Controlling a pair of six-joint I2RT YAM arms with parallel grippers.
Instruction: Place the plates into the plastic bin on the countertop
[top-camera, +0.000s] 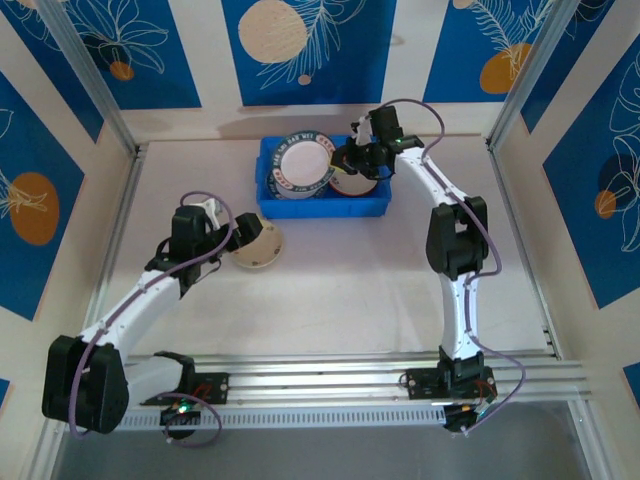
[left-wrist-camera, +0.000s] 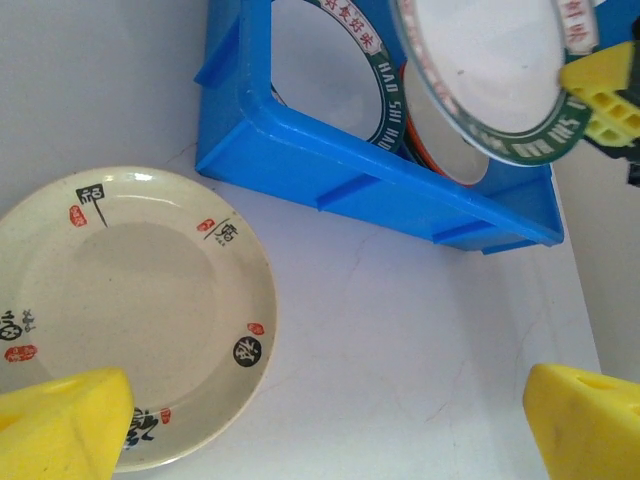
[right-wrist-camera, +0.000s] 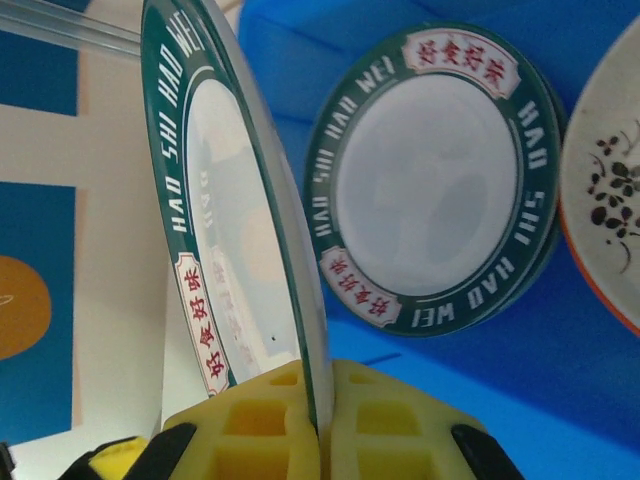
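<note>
The bright blue plastic bin (top-camera: 325, 209), low-walled and rectangular, stood on the pale bench (top-camera: 350, 300). In the left part of the bin a green-rimmed plate (right-wrist-camera: 430, 180), white in the middle with red labels, lay flat. In the right part of the bin lay an orange-edged plate (right-wrist-camera: 605, 190), cream with dark flower marks. A second green-rimmed plate (right-wrist-camera: 250, 230) was held tilted, face up, over the bin, its rim pinched in the right claw (right-wrist-camera: 322, 400). A cream plate (left-wrist-camera: 130, 310) with small black and red marks lay flat on the bench, near the bin's front left corner but not touching it.

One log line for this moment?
right end effector shut on green-rimmed plate over plastic bin | left end effector open by cream plate
</note>
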